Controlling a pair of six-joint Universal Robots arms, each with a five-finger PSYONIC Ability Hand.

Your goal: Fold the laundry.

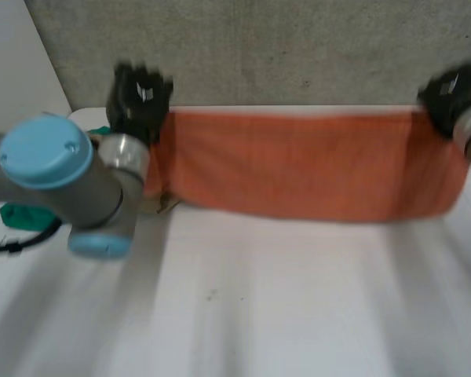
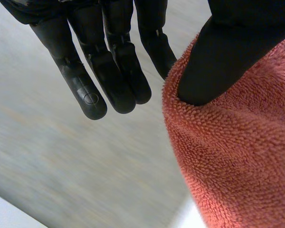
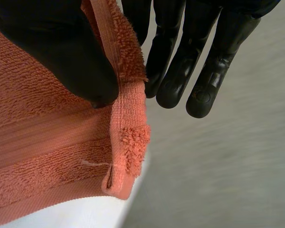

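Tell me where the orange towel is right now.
In the head view, the orange towel is stretched across the far side of the white table, its left end pinched by the left hand and its right end by the right hand.

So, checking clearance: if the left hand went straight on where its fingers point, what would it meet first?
Likely the grey wall behind the table: the left hand points at it, nothing between. Depth unclear.
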